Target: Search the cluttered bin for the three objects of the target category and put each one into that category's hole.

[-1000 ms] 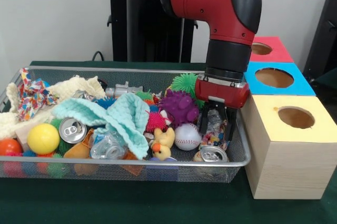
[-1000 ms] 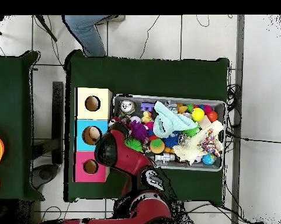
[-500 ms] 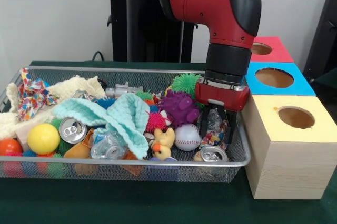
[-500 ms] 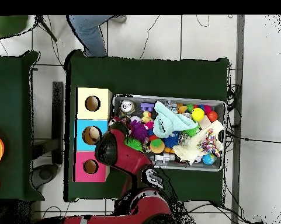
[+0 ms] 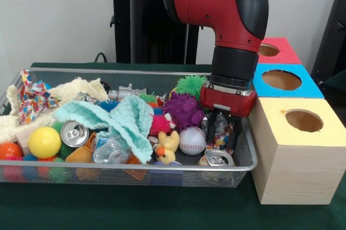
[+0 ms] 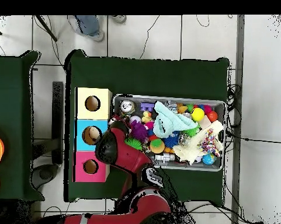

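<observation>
Red arm upright, gripper (image 5: 221, 134) pointing down at a tilt, jaws parted

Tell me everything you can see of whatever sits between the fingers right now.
The clear plastic bottle stands roughly upright at the right end of the wire bin, between the two black fingers of the gripper, which flank it on either side. It looks transparent and crinkled, with small multicoloured pieces showing in its lower part. Its base is hidden behind a silver can; a baseball lies just to its left. Whether it has left the pile cannot be told.
</observation>
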